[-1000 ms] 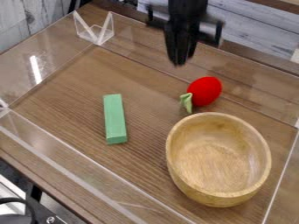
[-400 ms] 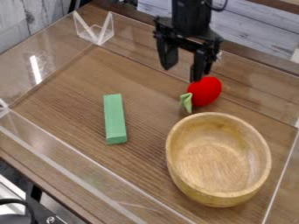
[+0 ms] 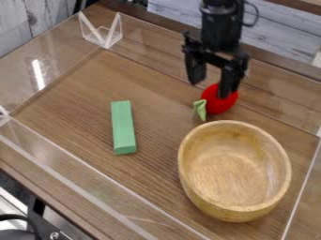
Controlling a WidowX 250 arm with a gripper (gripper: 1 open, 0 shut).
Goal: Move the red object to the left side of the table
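On the table [image 3: 75, 112], the bowl [image 3: 235, 169] sits at four o'clock and the block [image 3: 123, 127] near centre. The gripper [image 3: 216, 82], jaws apart, hovers over the strawberry [image 3: 221, 101] at two o'clock. Closing off-centre could squirt the fruit toward the bowl's rim, just beside it.

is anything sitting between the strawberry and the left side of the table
Yes: the green block lies on the table left of the red strawberry, partly across a straight path. The wooden bowl sits nearer the camera, out of the way.
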